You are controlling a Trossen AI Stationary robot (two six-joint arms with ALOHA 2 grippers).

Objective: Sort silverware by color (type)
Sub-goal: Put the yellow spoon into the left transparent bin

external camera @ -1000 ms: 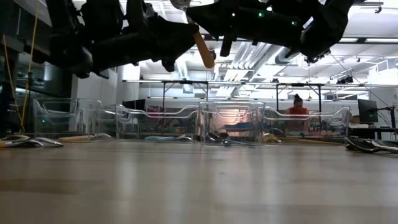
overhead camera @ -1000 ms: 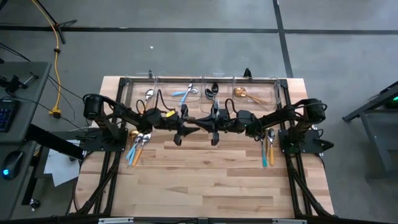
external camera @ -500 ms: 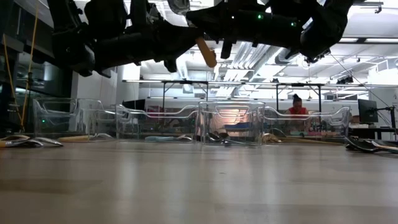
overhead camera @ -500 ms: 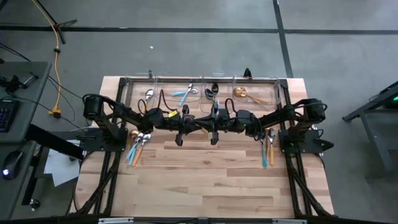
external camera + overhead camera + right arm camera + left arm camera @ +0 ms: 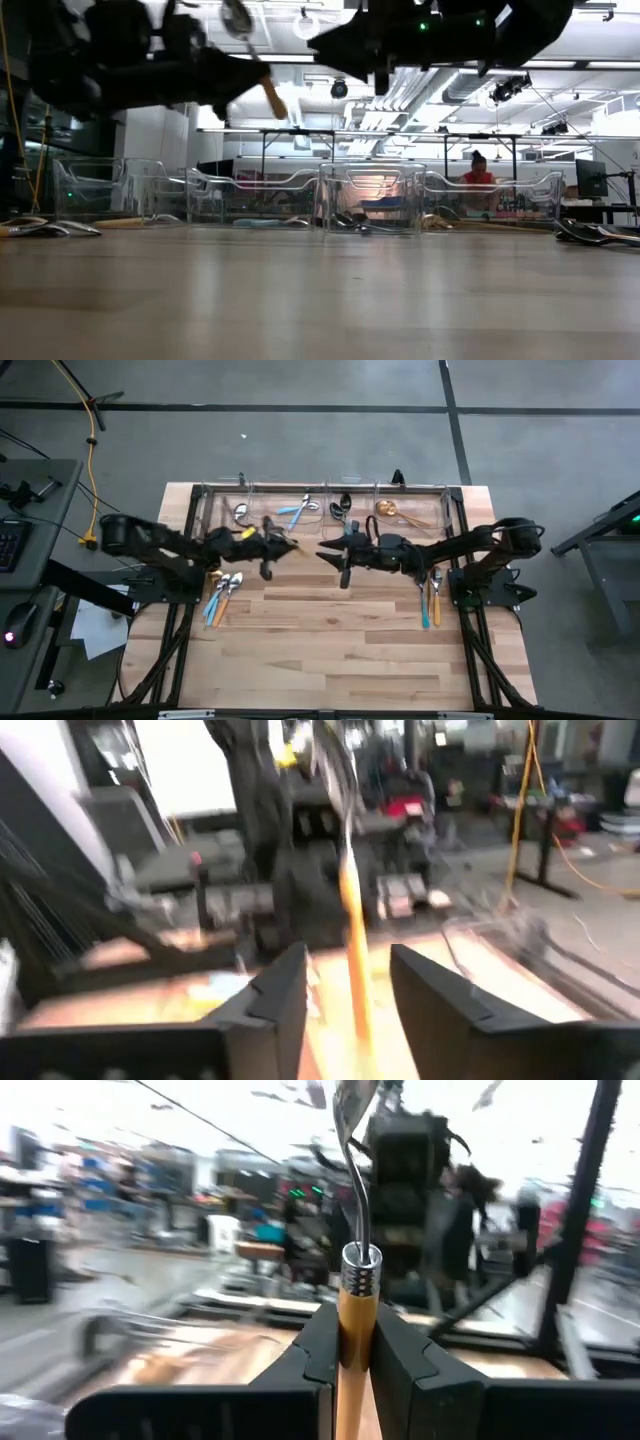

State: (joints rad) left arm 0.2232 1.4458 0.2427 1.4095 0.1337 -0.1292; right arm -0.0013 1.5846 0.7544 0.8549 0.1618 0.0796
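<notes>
Tabletop (image 5: 330, 650) bare up front. Left gripper (image 5: 352, 1342) at 10 o'clock pinches an orange-handled spoon (image 5: 354, 1295) midair; right gripper (image 5: 347, 982) at 1 gapes empty. Bins (image 5: 320, 503) at 12. Thin pinch, so the spoon could swivel and miss.

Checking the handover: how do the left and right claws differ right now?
The left claw is shut on the orange-handled utensil; the right claw stands open and holds nothing. In the high view the left claw sits left of table centre, the right claw right of it. Both hang above the table.
</notes>
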